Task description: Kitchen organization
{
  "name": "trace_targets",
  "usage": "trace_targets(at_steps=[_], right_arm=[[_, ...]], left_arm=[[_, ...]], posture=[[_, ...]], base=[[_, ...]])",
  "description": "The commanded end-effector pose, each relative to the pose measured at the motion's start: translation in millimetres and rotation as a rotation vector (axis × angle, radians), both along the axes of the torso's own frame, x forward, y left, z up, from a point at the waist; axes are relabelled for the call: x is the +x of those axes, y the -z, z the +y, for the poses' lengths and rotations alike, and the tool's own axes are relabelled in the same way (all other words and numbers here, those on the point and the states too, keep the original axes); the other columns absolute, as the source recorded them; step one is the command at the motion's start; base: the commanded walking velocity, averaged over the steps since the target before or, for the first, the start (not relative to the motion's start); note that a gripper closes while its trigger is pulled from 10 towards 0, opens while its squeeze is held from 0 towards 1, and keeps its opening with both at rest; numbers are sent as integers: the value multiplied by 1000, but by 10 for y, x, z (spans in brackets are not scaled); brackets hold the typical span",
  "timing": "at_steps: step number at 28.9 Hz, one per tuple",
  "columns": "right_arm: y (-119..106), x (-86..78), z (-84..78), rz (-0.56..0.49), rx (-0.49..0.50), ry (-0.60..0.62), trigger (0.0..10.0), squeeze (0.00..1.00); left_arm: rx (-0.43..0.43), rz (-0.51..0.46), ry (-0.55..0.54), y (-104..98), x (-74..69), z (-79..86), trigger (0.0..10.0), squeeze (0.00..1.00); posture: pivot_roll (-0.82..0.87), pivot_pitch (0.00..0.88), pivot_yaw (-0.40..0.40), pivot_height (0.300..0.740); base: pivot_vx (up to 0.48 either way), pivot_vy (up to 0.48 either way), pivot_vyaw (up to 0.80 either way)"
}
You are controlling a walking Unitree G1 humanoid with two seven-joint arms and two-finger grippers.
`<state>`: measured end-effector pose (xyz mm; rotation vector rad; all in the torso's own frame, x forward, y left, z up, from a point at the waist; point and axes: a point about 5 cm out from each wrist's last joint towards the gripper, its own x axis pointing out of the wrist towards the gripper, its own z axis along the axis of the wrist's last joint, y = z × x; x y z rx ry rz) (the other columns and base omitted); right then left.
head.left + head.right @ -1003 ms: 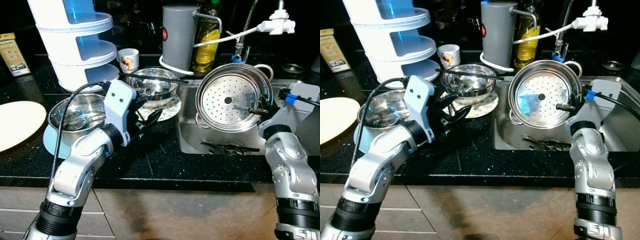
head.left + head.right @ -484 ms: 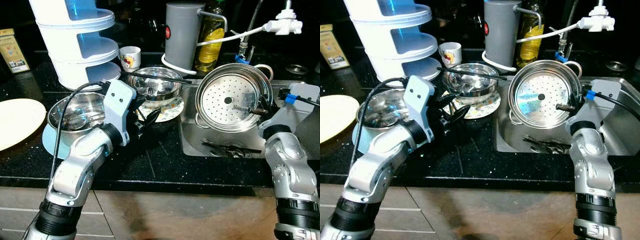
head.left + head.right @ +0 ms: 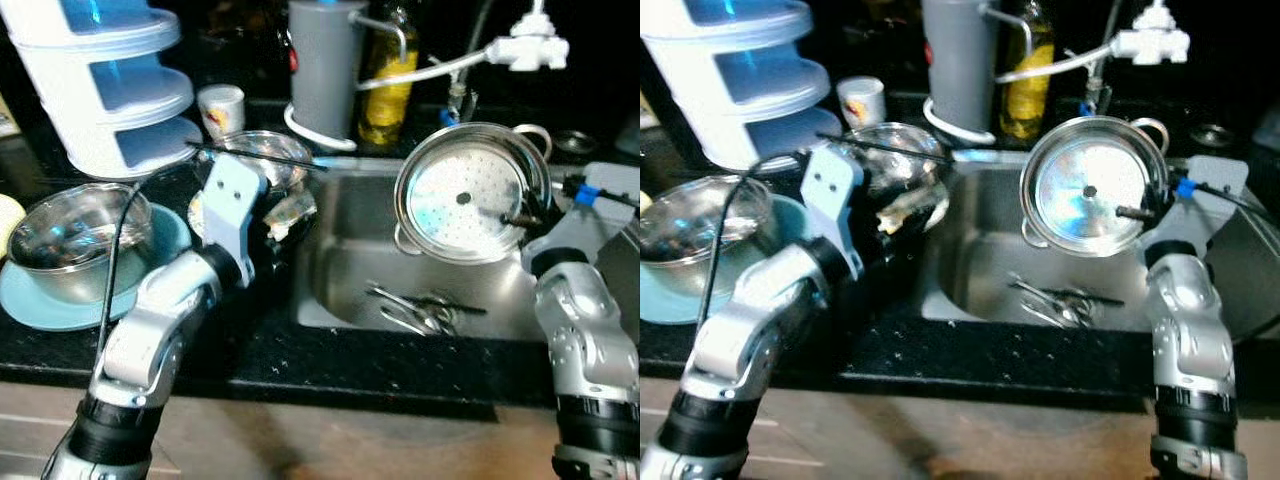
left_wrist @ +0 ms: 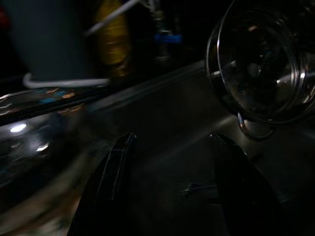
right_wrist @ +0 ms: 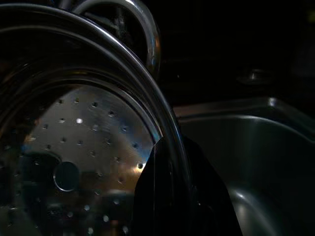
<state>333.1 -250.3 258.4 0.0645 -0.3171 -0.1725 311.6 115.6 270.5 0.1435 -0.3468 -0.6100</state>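
Right gripper [image 3: 522, 213] is clamping the rim of the perforated steamer pan [image 3: 468, 192], holding it tilted on edge above the sink [image 3: 340, 250], at the right. Against the earlier pictures the whole view is shifting rightward, so the robot is turning toward the basin; the grip on the pan is unchanged. Judgement: the pan is being kept ready for placing. Pan is shiny steel, holed base facing the camera. Left gripper [image 4: 172, 162] is hovering open by the sink's left edge.

Claw [image 5: 170, 196] gripping perforated steamer pan [image 5: 74, 142] rim
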Motion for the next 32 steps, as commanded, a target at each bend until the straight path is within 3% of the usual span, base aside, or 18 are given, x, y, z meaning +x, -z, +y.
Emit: trace_targets(at_steps=[1,17,29,32], right_arm=[[-48,-28,-45,-16,-12,21,10000,0],[-63,-26,-26,-19,-14,14,10000,0],[-62,-32,-7,-20,-15,9,10000,0],[-61,-35,-6,-19,-16,10,10000,0]], left_arm=[[7,6,7,11,-9,-18,10000,0],[-27,37,17,20,-3,-12,10000,0],[-41,53,13,27,4,16,10000,0],[-31,46,-4,22,16,28,10000,0]], posture=[[-96,148,-16,740],[-97,141,-21,740],[-96,140,-19,740],[-96,142,-18,740]], base=[[0,0,0],[0,0,0],[0,480,0],[0,0,0]])
